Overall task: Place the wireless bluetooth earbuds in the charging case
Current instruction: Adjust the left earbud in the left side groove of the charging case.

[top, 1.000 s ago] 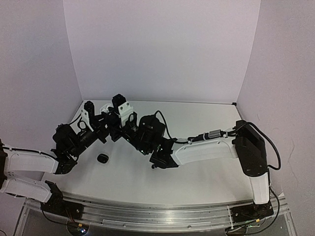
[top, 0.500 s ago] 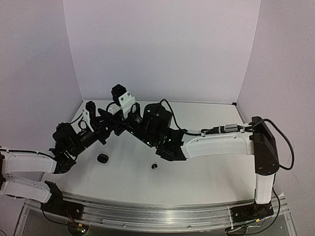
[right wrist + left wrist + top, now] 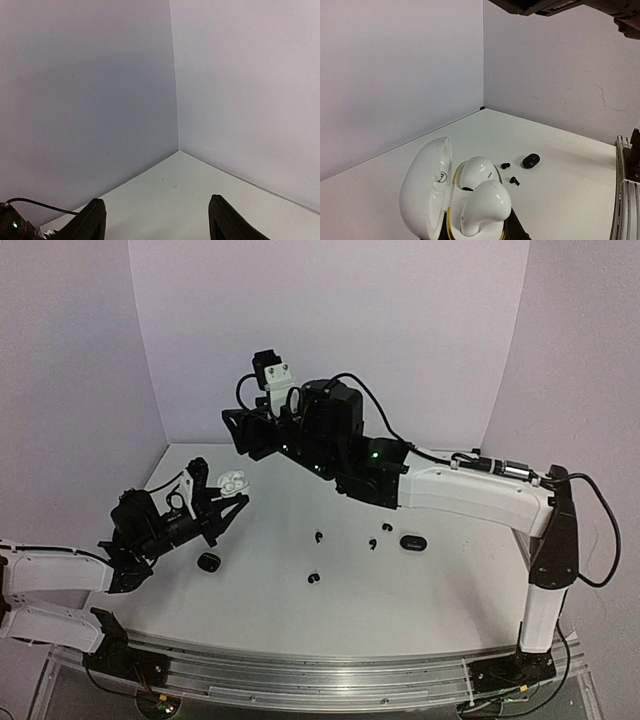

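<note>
My left gripper [image 3: 222,492] is shut on an open white charging case [image 3: 232,480] and holds it above the table's left side. In the left wrist view the case's lid [image 3: 424,192] stands open to the left. Two white earbuds [image 3: 477,172] [image 3: 486,204] sit in the case's base; the nearer one rides high. My right gripper [image 3: 244,432] is open and empty, raised high near the back wall; its fingers [image 3: 94,221] frame bare wall and table corner. Several black earbuds [image 3: 318,536] [image 3: 372,543] [image 3: 313,578] lie loose mid-table.
A black case [image 3: 209,562] lies near the left arm and another black case [image 3: 412,542] lies right of centre, also in the left wrist view [image 3: 530,160], with two black buds [image 3: 505,165] beside it. Walls close the back and sides.
My right arm has risen from low beside the left gripper to high near the back wall, uncovering the black buds and the right black case. The left gripper keeps hold of the white case.
</note>
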Controlling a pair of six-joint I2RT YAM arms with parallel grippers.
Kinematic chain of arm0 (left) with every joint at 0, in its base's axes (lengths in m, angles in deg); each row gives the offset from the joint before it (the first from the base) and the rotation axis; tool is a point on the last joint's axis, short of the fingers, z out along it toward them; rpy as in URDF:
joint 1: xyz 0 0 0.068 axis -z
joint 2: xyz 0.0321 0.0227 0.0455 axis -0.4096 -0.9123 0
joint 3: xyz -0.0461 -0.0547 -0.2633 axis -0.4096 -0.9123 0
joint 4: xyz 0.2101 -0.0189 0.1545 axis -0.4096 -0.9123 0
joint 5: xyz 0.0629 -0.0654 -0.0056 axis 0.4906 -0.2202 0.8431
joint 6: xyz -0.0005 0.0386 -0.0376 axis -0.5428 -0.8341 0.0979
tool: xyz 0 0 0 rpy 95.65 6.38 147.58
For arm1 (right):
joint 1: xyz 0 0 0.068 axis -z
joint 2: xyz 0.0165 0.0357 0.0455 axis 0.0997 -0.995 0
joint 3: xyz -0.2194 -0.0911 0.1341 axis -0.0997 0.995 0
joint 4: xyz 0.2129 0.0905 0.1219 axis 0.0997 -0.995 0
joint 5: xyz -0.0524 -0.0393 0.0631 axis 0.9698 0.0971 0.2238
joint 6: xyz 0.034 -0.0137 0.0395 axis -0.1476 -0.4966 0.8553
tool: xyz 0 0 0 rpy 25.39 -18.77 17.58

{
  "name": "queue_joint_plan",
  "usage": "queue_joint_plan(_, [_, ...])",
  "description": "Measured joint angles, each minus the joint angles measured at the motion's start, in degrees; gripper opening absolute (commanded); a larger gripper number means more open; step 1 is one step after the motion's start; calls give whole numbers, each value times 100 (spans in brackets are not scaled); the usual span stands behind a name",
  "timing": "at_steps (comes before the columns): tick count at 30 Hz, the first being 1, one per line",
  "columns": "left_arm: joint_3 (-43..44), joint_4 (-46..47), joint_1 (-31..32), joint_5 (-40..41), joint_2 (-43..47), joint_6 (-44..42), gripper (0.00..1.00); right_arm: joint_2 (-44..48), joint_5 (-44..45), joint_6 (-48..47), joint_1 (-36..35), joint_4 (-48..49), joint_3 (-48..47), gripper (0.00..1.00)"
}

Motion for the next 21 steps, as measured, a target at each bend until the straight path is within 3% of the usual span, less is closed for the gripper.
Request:
queue_joint_plan(5, [76, -150, -8, -272, 22, 71, 0, 68, -815, 275, 89, -684, 112, 47])
queue_joint_plan(11, [102, -191, -11, -717, 27, 186, 0, 391, -1519, 317, -6, -1322, 395, 42])
queue_joint_plan(14, [159, -317, -11, -977, 27, 217, 0, 413, -1437, 361, -124, -1857, 169, 42])
queue_joint_plan(17, [218, -414, -11, -1137, 27, 222, 0, 407, -1052, 409, -295, -2448, -169, 34])
queue_joint_plan(21, [251, -450, -11, -1285, 27, 220, 0, 358, -538, 625, -525, -2933, -616, 31])
